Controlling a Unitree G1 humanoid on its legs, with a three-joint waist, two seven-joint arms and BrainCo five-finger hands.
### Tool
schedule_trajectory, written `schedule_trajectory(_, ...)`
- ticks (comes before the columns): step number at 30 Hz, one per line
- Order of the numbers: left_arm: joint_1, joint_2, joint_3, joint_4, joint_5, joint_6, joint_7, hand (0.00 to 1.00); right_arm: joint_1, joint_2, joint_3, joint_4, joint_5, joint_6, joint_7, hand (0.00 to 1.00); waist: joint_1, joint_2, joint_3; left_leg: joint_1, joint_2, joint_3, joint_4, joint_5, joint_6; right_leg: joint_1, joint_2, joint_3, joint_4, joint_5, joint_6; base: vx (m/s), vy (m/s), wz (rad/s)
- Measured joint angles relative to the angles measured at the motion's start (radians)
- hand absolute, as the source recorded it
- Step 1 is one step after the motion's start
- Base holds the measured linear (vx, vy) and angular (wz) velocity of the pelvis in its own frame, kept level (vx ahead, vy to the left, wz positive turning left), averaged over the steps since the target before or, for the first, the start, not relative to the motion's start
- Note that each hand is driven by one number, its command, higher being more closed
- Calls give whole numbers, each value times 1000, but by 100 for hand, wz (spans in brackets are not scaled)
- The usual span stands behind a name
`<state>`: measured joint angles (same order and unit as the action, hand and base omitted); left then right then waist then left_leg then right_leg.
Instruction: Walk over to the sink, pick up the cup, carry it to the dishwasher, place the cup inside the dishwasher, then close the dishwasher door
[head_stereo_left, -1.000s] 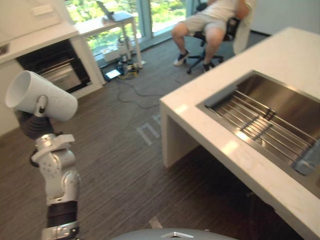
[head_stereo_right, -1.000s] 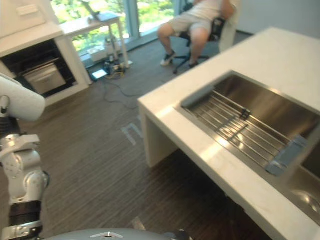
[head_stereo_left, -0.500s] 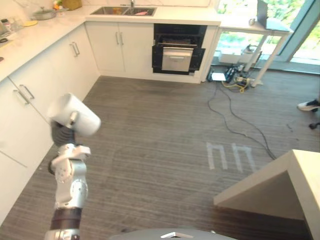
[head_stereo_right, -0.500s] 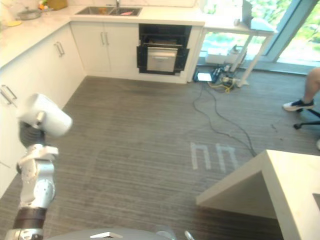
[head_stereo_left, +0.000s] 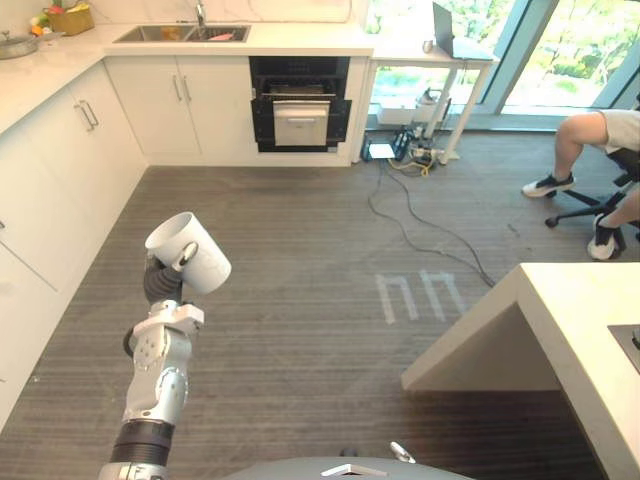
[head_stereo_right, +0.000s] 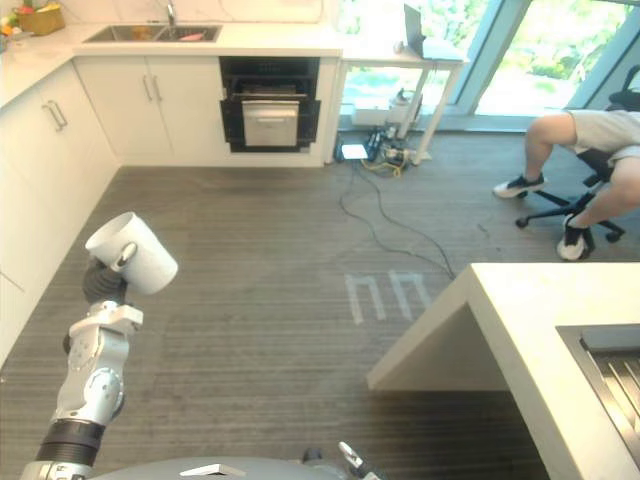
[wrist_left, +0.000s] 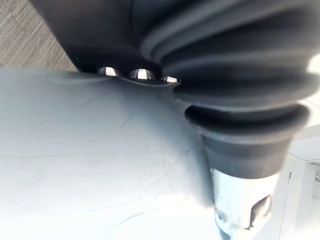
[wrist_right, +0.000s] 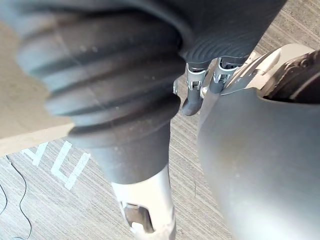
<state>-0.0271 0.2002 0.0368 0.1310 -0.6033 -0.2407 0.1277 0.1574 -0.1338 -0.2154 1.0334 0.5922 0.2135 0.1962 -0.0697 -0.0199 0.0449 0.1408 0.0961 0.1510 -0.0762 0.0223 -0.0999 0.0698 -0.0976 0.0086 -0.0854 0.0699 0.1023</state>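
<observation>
A white cup (head_stereo_left: 188, 252) is tilted on its side with its mouth facing up and to the left, held above the grey floor at the lower left. My left hand (head_stereo_left: 160, 283) is shut on it from below. In the left wrist view the cup's white wall (wrist_left: 100, 160) lies right against the fingers (wrist_left: 140, 74). The dishwasher (head_stereo_left: 297, 100), a black built-in unit with a silver front inside, stands open in the far cabinet row. My right hand (wrist_right: 192, 95) hangs low with relaxed fingers and holds nothing.
White cabinets (head_stereo_left: 60, 170) run along the left and far walls, with a sink (head_stereo_left: 185, 33) in the far counter. The white island (head_stereo_left: 590, 330) juts in at the right. A seated person (head_stereo_left: 590, 170) is at the far right. Cables (head_stereo_left: 420, 220) trail across the floor.
The camera has swung away from the island sink toward the far cabinets and the dishwasher. The cup stays in my left hand, now nearer the middle of the view.
</observation>
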Motion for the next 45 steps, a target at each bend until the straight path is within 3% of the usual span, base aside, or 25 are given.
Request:
schedule_trajectory(7,37,-23,-47,0,-1,55,-38,100,31,10,-44,5,0,-47,0,0,-2,14,2,2,-5,7,0,-3,4,0,-11,-66,1,-5,-5,-4,-1,-3)
schedule_trajectory(9,58,-39,-72,0,0,94,-48,100,36,12,-68,5,0,-67,-6,0,-1,28,1,3,-10,18,0,-9,11,-14,-40,-149,47,-22,-2,-10,32,-12)
schedule_trajectory(12,54,-95,-166,-15,33,164,-75,100,54,17,-134,25,0,-128,-51,0,-18,19,9,-6,-73,56,71,-69,52,-75,-168,-245,296,-136,31,16,137,56)
schedule_trajectory(13,58,-116,-198,-39,59,188,-88,100,53,-2,-153,47,-1,-156,-78,0,-12,32,23,1,-89,39,95,-93,65,-132,-215,-275,497,-167,-18,-4,151,72)
schedule_trajectory(14,61,-128,-207,-43,69,202,-87,100,55,-3,-151,43,-5,-179,-85,0,-14,42,26,18,-99,18,105,-104,79,-198,-257,-280,686,-121,-114,-30,146,64)
schedule_trajectory(15,59,-128,-207,-43,70,205,-87,100,54,2,-147,42,-10,-190,-91,0,-18,40,26,24,-103,1,112,-107,85,-224,-269,-261,755,-84,-162,-19,169,75)
schedule_trajectory(16,53,-122,-204,-46,70,208,-87,100,54,11,-134,40,-12,-208,-103,0,-19,29,32,37,-107,-38,124,-116,102,-277,-280,-200,873,27,-162,44,150,64)
schedule_trajectory(17,55,-121,-194,-49,70,208,-86,100,42,14,-117,34,-15,-221,-115,0,-14,37,45,47,-105,-54,134,-125,112,-328,-272,-150,944,51,-115,63,133,59)
schedule_trajectory(18,63,-114,-179,-51,71,208,-85,100,44,23,-97,-14,-31,-223,-127,0,-13,34,46,52,-91,-67,150,-140,118,-358,-230,-127,966,-63,-76,86,113,36)
schedule_trajectory(19,63,-107,-173,-52,75,208,-84,100,49,30,-79,-57,-37,-226,-143,0,-15,31,47,52,-85,-72,153,-144,119,-366,-205,-126,944,-100,-69,86,84,30)
schedule_trajectory(21,62,-79,-178,-104,103,214,-86,100,58,56,-2,-257,-85,-242,-210,0,-11,10,59,52,-84,-77,163,-158,129,-382,-114,-135,696,-140,-32,148,38,11)
schedule_trajectory(23,55,-80,-202,-130,120,215,-92,100,69,75,28,-409,-93,-243,-254,0,-8,-3,71,48,-80,-78,178,-182,124,-369,-43,-133,405,-99,-9,243,-75,2)
schedule_trajectory(25,45,-84,-230,-145,140,215,-112,100,81,88,37,-507,-101,-261,-289,0,-6,-13,80,54,-78,-88,221,-235,111,-337,-8,-127,195,-61,-13,290,-145,19)
schedule_trajectory(27,46,-85,-236,-178,149,215,-139,100,107,88,51,-560,-116,-281,-311,0,-3,-27,84,91,-83,-106,272,-311,92,-301,-16,-142,230,-87,-34,345,-177,25)
schedule_trajectory(30,50,-116,-225,-261,149,213,-171,100,137,82,57,-642,-117,-291,-312,0,3,40,69,150,-31,-120,301,-396,72,-336,-9,-203,430,-41,-70,528,-194,26)
schedule_trajectory(32,57,-143,-213,-275,155,213,-188,100,146,88,65,-667,-119,-299,-315,0,-14,81,61,155,-5,-119,354,-374,76,-345,-3,-234,541,-142,-110,386,-177,32)
schedule_trajectory(34,74,-154,-214,-275,155,212,-187,100,157,99,97,-706,-128,-299,-315,0,-19,79,63,116,9,-116,534,-318,66,-292,-1,-249,558,-207,-114,474,-255,23)
schedule_trajectory(35,87,-162,-214,-275,155,210,-187,100,184,119,96,-755,-128,-308,-315,0,-18,80,65,27,37,-118,745,-225,-13,-244,8,-253,548,-238,-114,381,-188,11)
schedule_trajectory(36,97,-168,-214,-275,155,200,-186,100,195,123,96,-777,-128,-316,-314,0,-18,86,64,-24,57,-118,848,-149,-36,-221,21,-253,539,-252,-117,407,-136,-8)
schedule_trajectory(37,124,-176,-212,-276,157,174,-186,100,206,120,94,-802,-128,-331,-311,0,-13,100,61,-107,111,-104,1033,4,-53,-168,54,-249,510,-274,-131,442,-87,-27)
schedule_trajectory(39,149,-182,-197,-275,157,156,-185,100,204,118,93,-832,-135,-356,-311,0,-9,104,67,-232,193,-45,1257,-44,-5,-106,85,-241,509,-322,-149,474,-59,-26)
schedule_trajectory(40,158,-181,-186,-275,156,153,-182,100,198,104,91,-842,-151,-371,-309,0,-5,91,73,-301,219,-8,1302,-103,53,-63,86,-233,508,-350,-158,488,-52,-23)
schedule_trajectory(42,170,-182,-166,-274,157,146,-172,100,176,79,91,-859,-146,-388,-306,0,20,82,77,-370,217,32,1197,-189,71,0,82,-208,479,-376,-157,466,-4,-48)
schedule_trajectory(43,174,-179,-150,-273,166,132,-160,100,138,73,83,-858,-144,-396,-305,0,38,76,76,-384,192,67,1018,-233,65,28,67,-179,456,-381,-145,467,108,-67)
schedule_trajectory(45,176,-181,-135,-275,204,98,-151,100,80,70,71,-858,-109,-417,-294,0,40,59,73,-362,97,86,510,-177,48,80,24,-146,407,-382,-109,553,182,-50)
